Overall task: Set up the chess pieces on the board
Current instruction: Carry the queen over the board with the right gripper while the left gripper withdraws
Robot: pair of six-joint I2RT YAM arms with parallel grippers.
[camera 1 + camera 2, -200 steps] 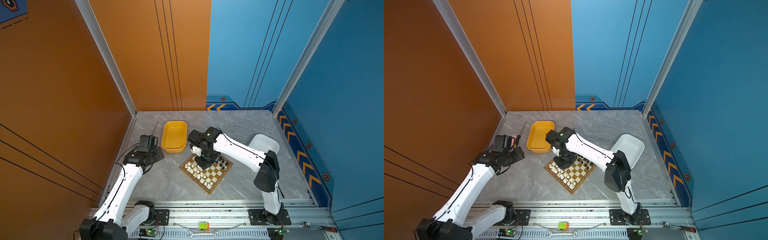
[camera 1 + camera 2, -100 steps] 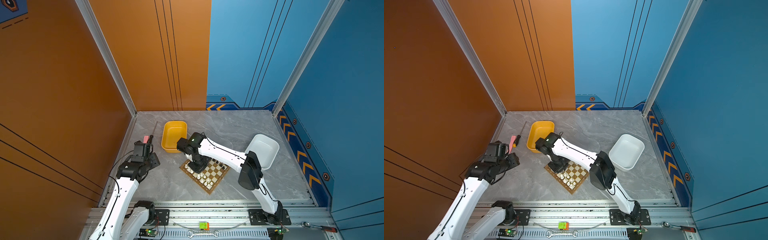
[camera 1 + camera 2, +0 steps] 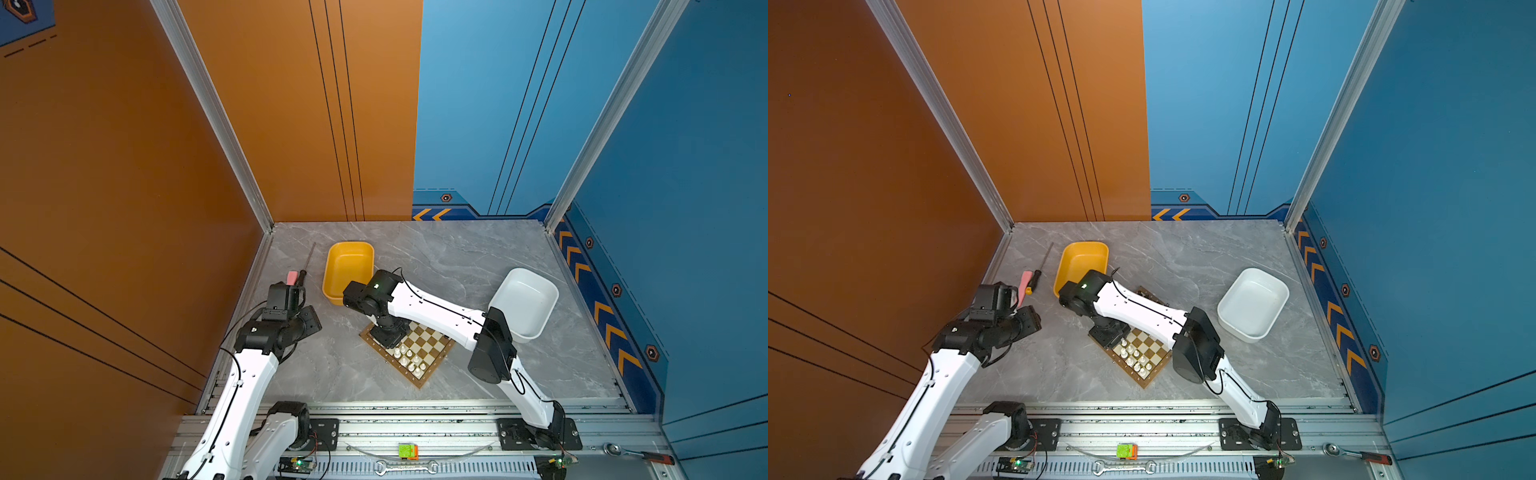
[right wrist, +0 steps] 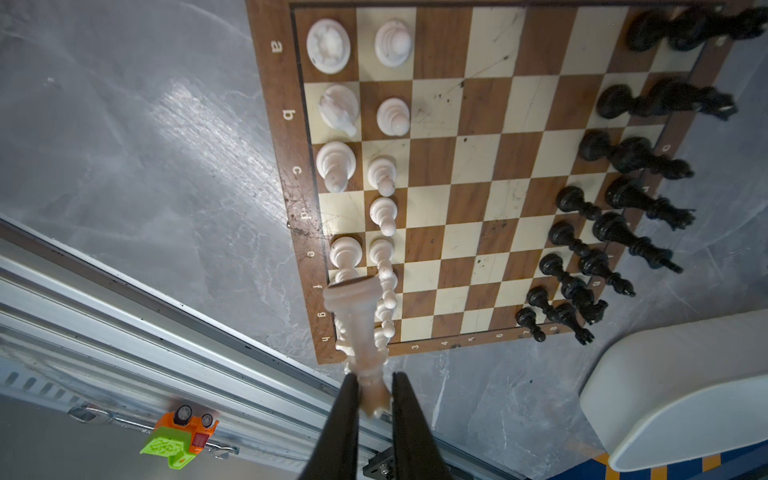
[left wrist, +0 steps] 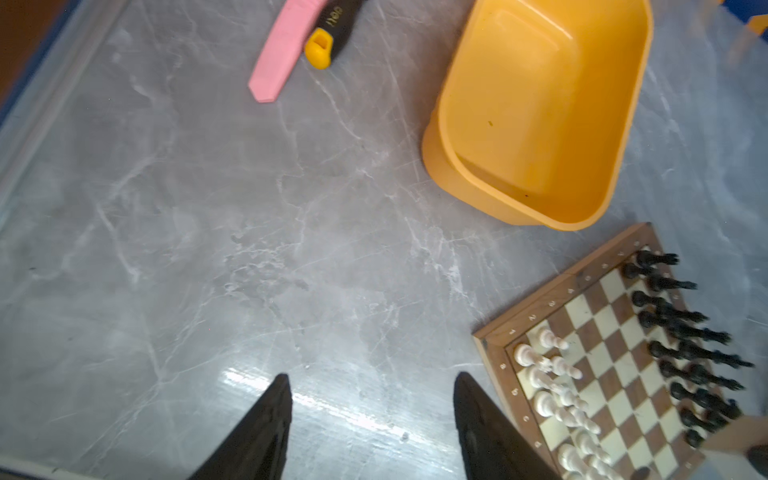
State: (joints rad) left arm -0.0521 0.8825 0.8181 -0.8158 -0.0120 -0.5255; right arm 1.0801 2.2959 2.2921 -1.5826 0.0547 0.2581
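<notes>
Reaches low over the board (image 3: 434,351) (image 3: 1154,353) with the right arm (image 3: 424,309) in both top views, and holds the left arm (image 3: 249,370) off to the side. In the left wrist view, shows the left pincer (image 5: 370,380) spread wide and empty above the table (image 5: 208,249), well apart from the board. In the right wrist view, pinches a tall white piece (image 4: 356,320) in the right pincer (image 4: 372,380), just over the board's edge by the white pieces (image 4: 386,112).
</notes>
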